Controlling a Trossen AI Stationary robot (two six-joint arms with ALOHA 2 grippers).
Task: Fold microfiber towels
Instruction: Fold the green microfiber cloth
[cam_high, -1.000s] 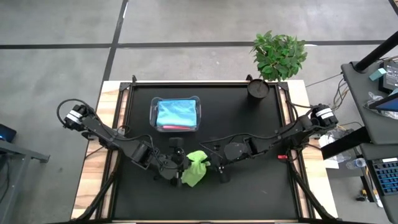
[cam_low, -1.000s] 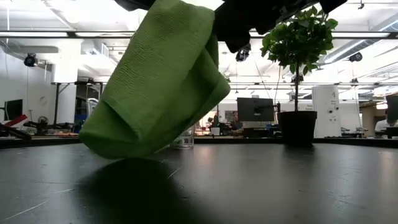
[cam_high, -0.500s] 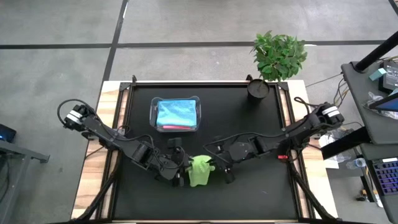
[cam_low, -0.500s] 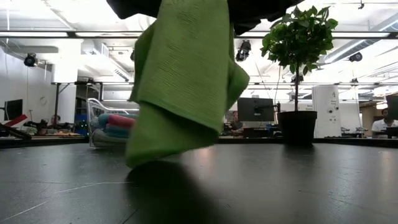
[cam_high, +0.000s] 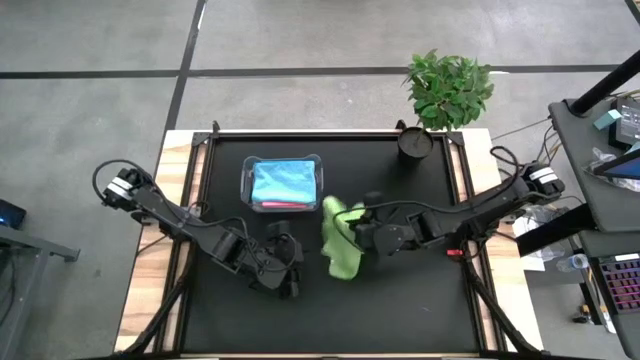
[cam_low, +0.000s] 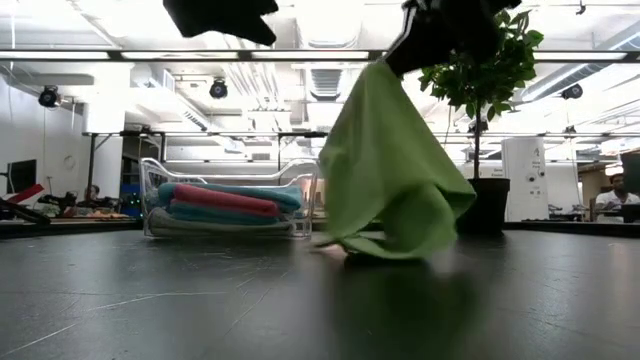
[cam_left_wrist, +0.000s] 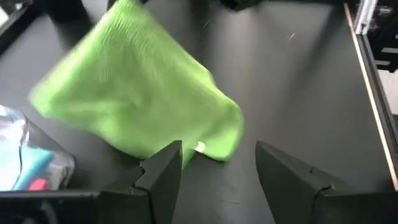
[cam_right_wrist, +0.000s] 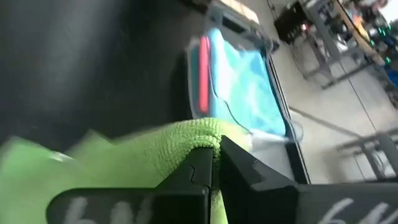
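Left claw (cam_left_wrist: 214, 165) a little front of mid-desk, fingers spread, holding nothing. Right claw (cam_right_wrist: 214, 163) mid-desk pinches green towel (cam_high: 340, 240) by one edge; cloth hangs, lower hem touching desk. Tub (cam_high: 283, 184) with folded towels (cam_high: 284, 182) toward back edge.

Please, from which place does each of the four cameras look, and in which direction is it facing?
High view: above, looking straight down; both arms, green towel, tub.
Low view: table height, looking level; towel hanging from the right tool.
Left wrist view: on the left arm; its open tool before the towel.
Right wrist view: on the right arm; its tool shut on the towel, tub beyond.
All four share the towel.
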